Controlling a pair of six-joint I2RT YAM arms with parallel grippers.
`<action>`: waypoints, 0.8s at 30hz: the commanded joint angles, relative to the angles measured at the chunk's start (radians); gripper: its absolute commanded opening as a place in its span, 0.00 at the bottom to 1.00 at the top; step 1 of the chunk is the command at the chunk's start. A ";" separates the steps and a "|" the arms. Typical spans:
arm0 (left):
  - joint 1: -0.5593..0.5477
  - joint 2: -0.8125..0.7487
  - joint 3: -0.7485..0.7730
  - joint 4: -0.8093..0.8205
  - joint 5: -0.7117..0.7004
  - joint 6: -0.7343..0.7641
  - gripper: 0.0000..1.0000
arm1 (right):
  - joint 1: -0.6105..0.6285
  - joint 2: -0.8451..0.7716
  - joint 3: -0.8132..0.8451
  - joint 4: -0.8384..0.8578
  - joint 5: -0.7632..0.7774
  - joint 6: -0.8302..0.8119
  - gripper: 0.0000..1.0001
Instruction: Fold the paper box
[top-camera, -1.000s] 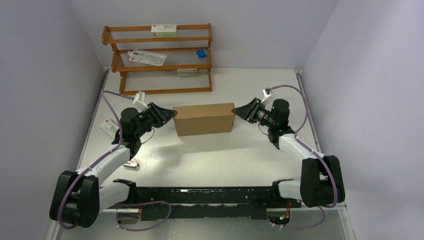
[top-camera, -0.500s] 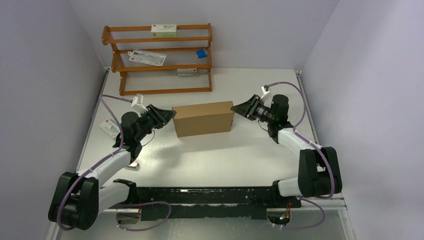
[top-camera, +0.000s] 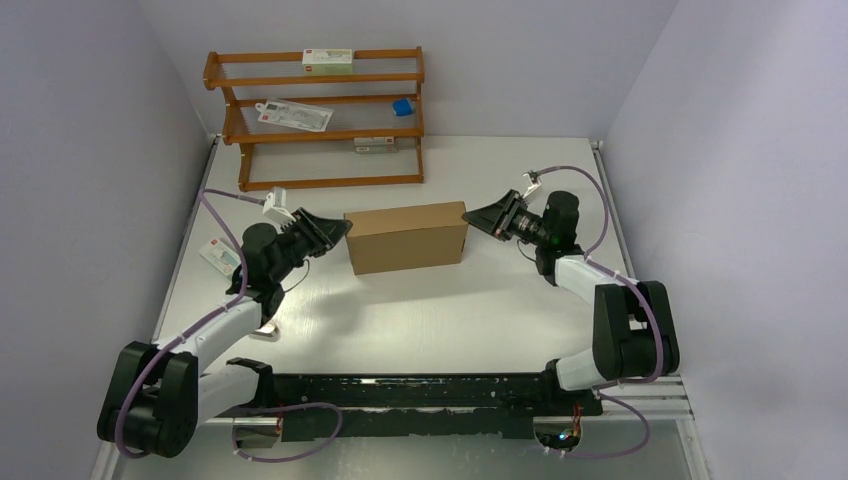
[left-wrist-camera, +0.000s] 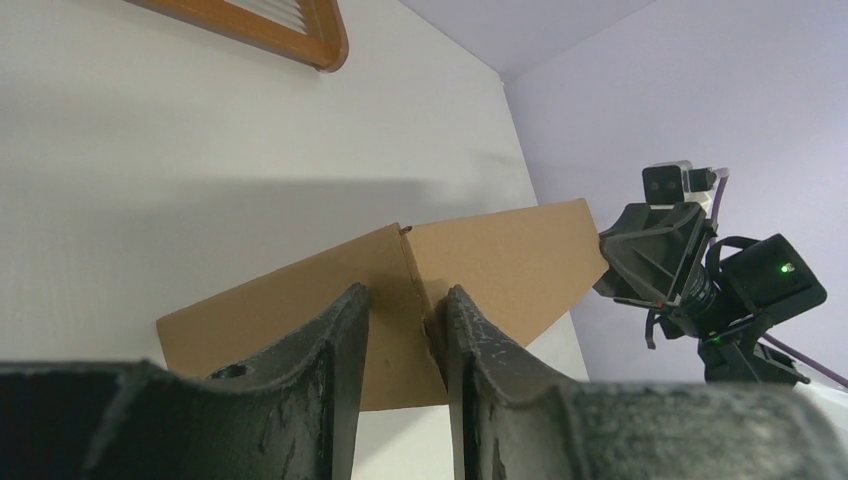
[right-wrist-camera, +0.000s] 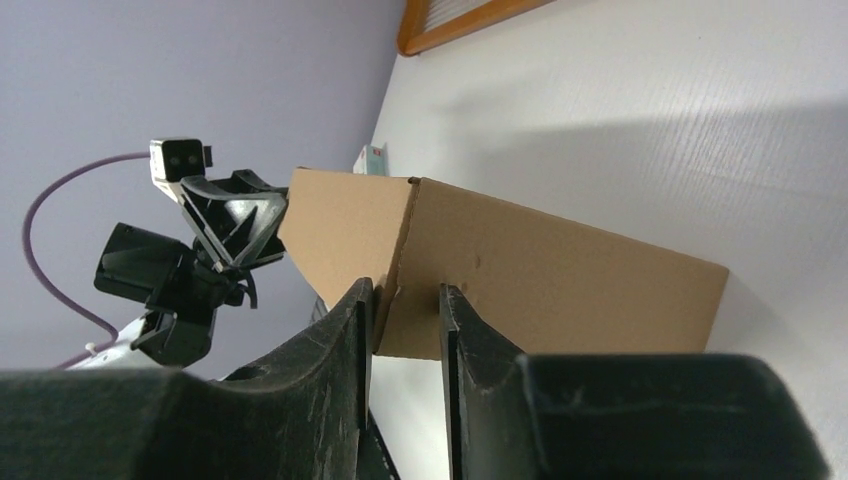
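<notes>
The box (top-camera: 407, 238) stood folded and closed at the middle of the table (top-camera: 420, 310), a plain brown block lying lengthwise across the top view, in front of the rack (top-camera: 315, 120) and apart from it. The left gripper (top-camera: 343, 226) pointed at the box's left end, its tip at the top of that end. The right gripper (top-camera: 468, 213) met the right end in the same way, so the box sat between the two. In the left wrist view the fingers (left-wrist-camera: 335, 340) stood a narrow gap apart, with a vertical corner edge of the box showing in the gap. The right wrist view showed the same at the other end. Whether either gripper pinched the cardboard or only touched it could not be told. A white carton (top-camera: 328, 61) lay on the rack's top shelf, and a small carton (top-camera: 218, 254) lay on the table beside the left arm (top-camera: 215, 325).
</notes>
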 joint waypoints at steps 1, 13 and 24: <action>0.018 0.095 -0.111 -0.386 -0.074 0.091 0.05 | -0.010 0.130 -0.163 -0.263 0.152 -0.098 0.00; 0.000 0.020 -0.006 -0.491 -0.149 0.116 0.23 | 0.025 -0.060 -0.066 -0.404 0.256 -0.193 0.10; 0.001 -0.146 0.356 -0.797 -0.253 0.287 0.60 | 0.027 -0.153 0.119 -0.461 0.214 -0.261 0.67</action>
